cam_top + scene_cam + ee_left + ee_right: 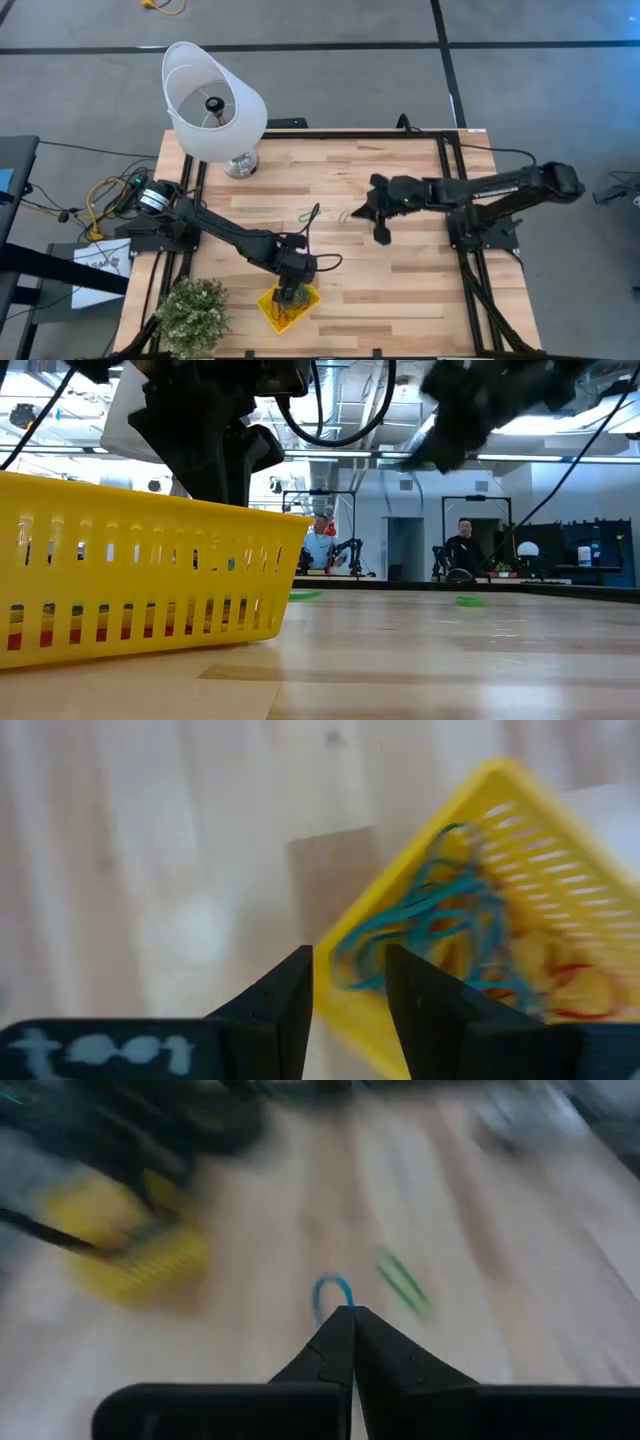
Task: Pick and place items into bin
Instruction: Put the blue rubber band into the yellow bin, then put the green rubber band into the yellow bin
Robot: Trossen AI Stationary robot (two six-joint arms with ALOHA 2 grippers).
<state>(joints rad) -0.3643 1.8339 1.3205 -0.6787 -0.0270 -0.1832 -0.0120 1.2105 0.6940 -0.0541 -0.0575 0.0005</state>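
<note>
The yellow bin (289,305) sits at the table's near edge and holds several blue, red and yellow rubber bands (430,910). My left gripper (350,1000) hangs open over the bin's rim (340,985), which shows in the gap between its fingers. I cannot tell whether it touches the rim. My right gripper (350,1320) is up over the middle of the table (365,210), shut on a blue rubber band. Green bands (310,213) (403,1283) lie loose on the wood. My right gripper pinches a blue rubber band between its two shut fingers. A short loop of the band (333,1292) sticks out past the fingertips. The fingers slant down toward the table's left side. The band is lifted clear of the table.
A lamp with a white shade (213,100) stands at the far left and a potted plant (192,312) at the near left corner beside the bin. Black frame rails (447,170) run along both sides. People sit in the room beyond the table (462,545).
</note>
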